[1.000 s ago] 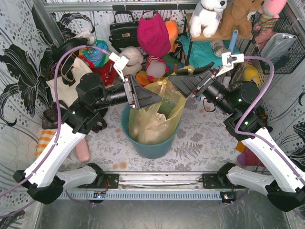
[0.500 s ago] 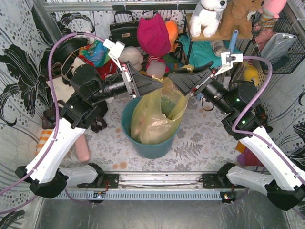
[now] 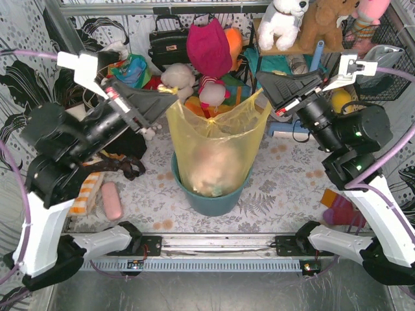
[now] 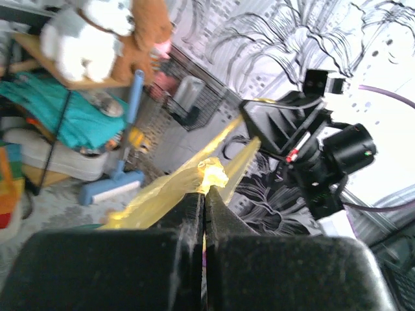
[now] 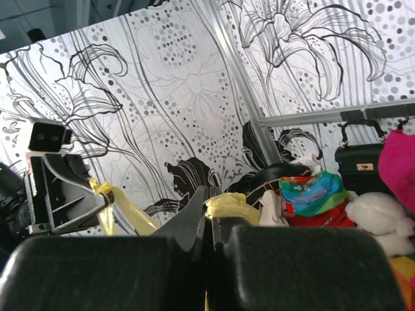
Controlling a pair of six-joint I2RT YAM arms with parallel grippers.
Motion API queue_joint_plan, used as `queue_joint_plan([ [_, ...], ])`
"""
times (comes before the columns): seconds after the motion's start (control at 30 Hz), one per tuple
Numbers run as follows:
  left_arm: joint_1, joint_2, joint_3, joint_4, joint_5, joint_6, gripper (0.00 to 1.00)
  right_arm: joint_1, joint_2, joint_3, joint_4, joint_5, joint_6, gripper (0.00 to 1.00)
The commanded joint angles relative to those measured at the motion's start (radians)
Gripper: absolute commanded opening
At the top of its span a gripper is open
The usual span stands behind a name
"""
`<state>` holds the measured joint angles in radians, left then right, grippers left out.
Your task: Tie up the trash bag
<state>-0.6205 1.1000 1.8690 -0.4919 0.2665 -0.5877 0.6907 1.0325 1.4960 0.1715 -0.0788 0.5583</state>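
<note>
Looking down from the top external view, you see the trash bag (image 3: 217,139) stretched wide between the two arms, its top edge drawn into a shallow sag between two raised corners. Its lower part sits inside the teal bin (image 3: 214,202), which stands on the floral-patterned table (image 3: 279,184) midway between the arm bases. The left gripper (image 3: 170,97) is closed on the bag's left corner; the right gripper (image 3: 264,84) is closed on the right corner. Pale crumpled contents show dimly through the plastic. A black handbag (image 3: 167,42) and a white plush dog (image 3: 282,19) lie among the clutter behind.

From the left wrist view, you find the left gripper (image 4: 203,194) with its fingers pressed together, no gap showing, a crumpled knot of yellow plastic (image 4: 211,173) pinched at the tips. A taut band of bag runs up and away to the right gripper (image 4: 249,123), which meets it at the far end. A blue-handled brush (image 4: 126,129) leans at the left.

From the right wrist view, you find the right gripper (image 5: 206,207) likewise fully closed, a fold of the bag (image 5: 230,206) bulging beside its tips. Across the frame, the left gripper (image 5: 91,188) has a yellow twist (image 5: 117,194) of bag at its tip. Both stand against the black-and-white flowered wall (image 5: 162,97).
</note>
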Motion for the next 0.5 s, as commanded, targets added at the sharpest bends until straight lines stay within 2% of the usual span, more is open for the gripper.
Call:
queue_joint_plan([
  [0.0, 0.008, -0.074, -0.059, -0.115, -0.203, 0.075, 0.0, 0.003, -0.016, 0.053, -0.173, 0.059, -0.064, 0.0],
  [0.1, 0.007, -0.127, -0.143, -0.175, -0.316, 0.052, 0.0, 0.003, -0.023, 0.062, -0.295, 0.107, -0.071, 0.0],
  [0.2, 0.007, -0.173, -0.197, -0.225, -0.407, 0.041, 0.0, 0.003, -0.047, 0.056, -0.388, 0.232, -0.085, 0.0],
  [0.3, 0.007, -0.192, -0.203, -0.278, -0.514, 0.029, 0.0, 0.003, -0.086, 0.011, -0.394, 0.376, -0.097, 0.0],
  [0.47, 0.007, -0.194, -0.197, -0.353, -0.639, 0.012, 0.0, 0.003, -0.121, -0.022, -0.399, 0.508, -0.107, 0.0],
])
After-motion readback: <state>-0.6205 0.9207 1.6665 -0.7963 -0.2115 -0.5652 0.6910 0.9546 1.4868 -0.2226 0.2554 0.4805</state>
